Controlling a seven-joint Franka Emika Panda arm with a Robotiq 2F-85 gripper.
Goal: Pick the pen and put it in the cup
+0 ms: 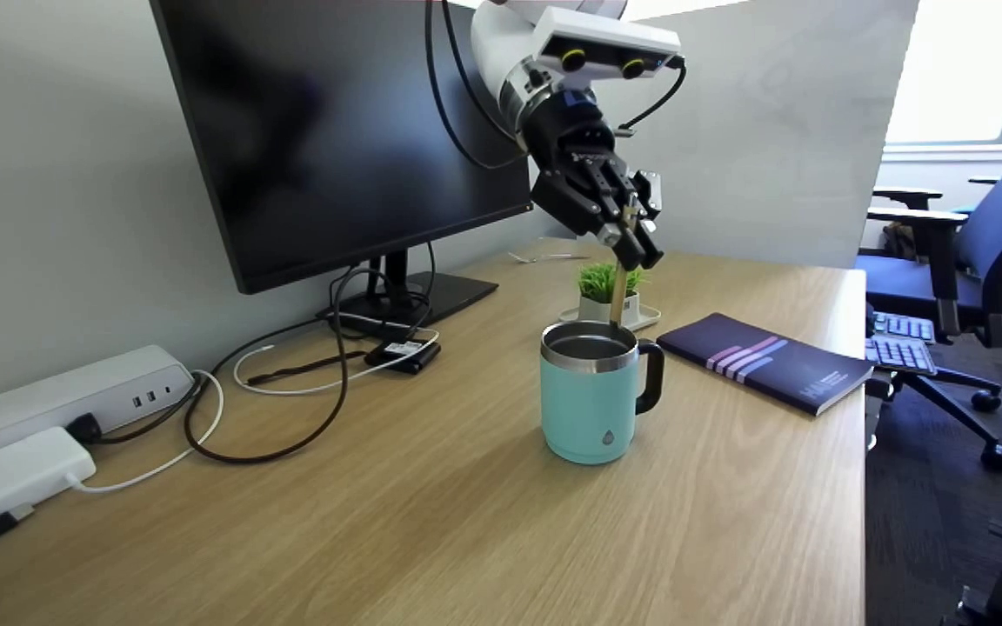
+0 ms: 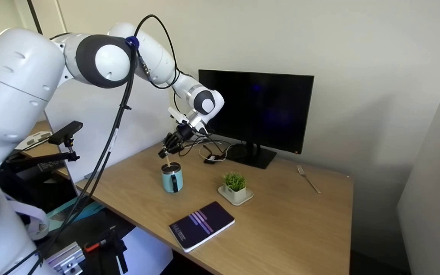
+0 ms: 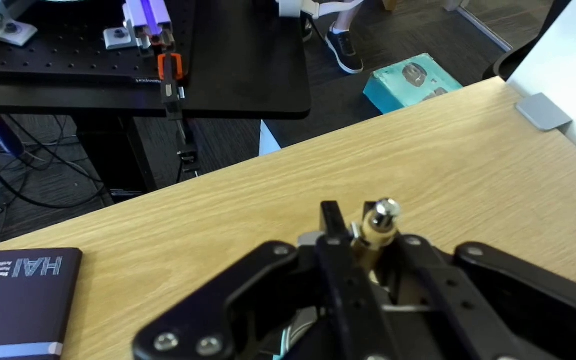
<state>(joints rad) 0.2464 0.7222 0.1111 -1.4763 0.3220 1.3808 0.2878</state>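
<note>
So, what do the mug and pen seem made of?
The mug: probably metal under matte-looking teal paint; its bare rim shines silver. The pen: perhaps wood or bamboo, by its pale tan colour, finish unclear; its upper end gleams like polished metal.

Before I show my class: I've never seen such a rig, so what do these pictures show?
This is a robot arm with a black gripper, closed on a pale pen. Two pictures come from cameras outside the robot; the close-up, from its wrist camera, looks past the gripper. On the desk are a teal mug, a notebook, a potted plant, a fork and a monitor. The pen's lower end is at the mug's mouth; whether it dips inside is hard to tell.
</note>
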